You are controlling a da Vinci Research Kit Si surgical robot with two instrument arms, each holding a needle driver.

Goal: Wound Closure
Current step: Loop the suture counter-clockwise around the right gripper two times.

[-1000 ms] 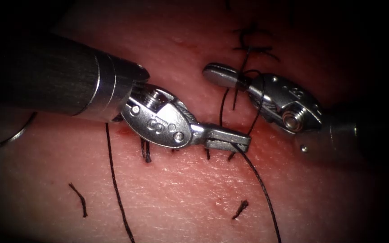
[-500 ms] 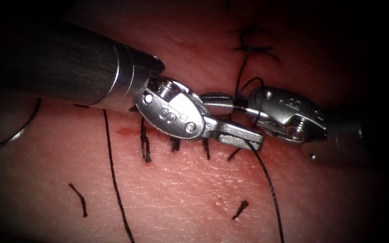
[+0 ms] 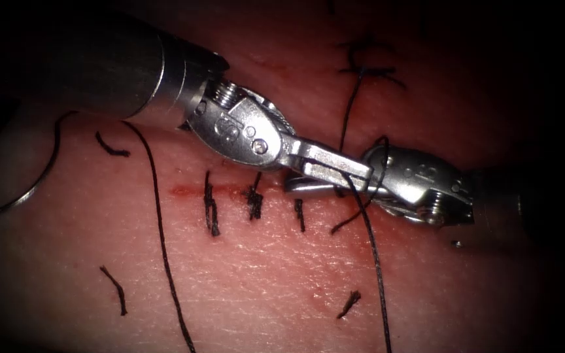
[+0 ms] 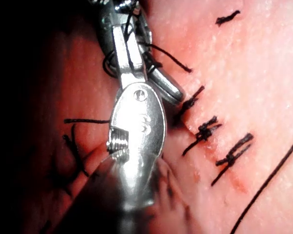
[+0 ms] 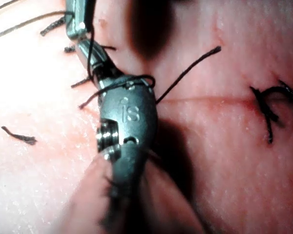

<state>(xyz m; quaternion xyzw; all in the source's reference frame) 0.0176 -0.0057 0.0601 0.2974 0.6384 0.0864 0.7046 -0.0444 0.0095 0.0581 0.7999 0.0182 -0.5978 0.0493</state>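
Note:
My left tool [image 3: 359,175] comes in from the upper left, its jaws shut on the black thread [image 3: 375,261], which runs down from them. The right tool [image 3: 297,189] reaches in from the right, with its tip just under the left jaws. A loop of thread [image 3: 382,163] lies around the right tool's neck. Up close, the left tool [image 4: 124,44] crosses the right tool [image 4: 170,91], and the loop [image 5: 132,80] wraps the right tool [image 5: 90,51]. The curved needle [image 3: 31,191] lies free on the tissue at the far left, in neither tool.
The cut [image 3: 184,191] runs across the tissue with red fluid on it. Three knotted stitches [image 3: 254,202] cross it, and another [image 3: 367,65] sits further back. Cut ends of thread [image 3: 118,291] lie loose. A long strand [image 3: 165,261] trails down the left side.
The left tool has risen and moved right with the thread. The right tool has dropped and slid left under the left jaws, with the loop staying around it.

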